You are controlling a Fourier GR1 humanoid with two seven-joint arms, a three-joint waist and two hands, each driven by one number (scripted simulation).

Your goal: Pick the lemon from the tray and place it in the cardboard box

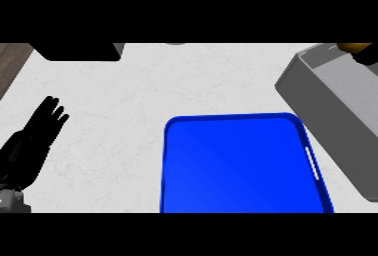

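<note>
Honestly, the biggest worry is pinned on the top right corner, far across from the left hand's fingers: a small yellow-orange rounded lemon is seen only as a sliver at the frame edge, over the far end of the grey open-topped cardboard box. Just below it there's a dark patch that is probably the right hand. Whether that hand is closed on the lemon can't be told, since nearly all of it is cut off. If the lemon gets released over the box's rim rather than inside its walls, it could be knocked off the edge and sent rolling across the white marbled counter, and a round fruit wouldn't be stopped by much out there. Nothing is seen lying on the blue rectangular plastic tray, which is set to the right of and lower than the left fingertips. The left hand is parked at the left edge, fingers straight and slightly spread, pointed up, nothing held, well apart from tray and box. Above and a bit right of those fingertips, a black boxy object is cropped at the top and can't be identified. Little of the box's inside can be made out, and the tray's near end is cut off too.
</note>
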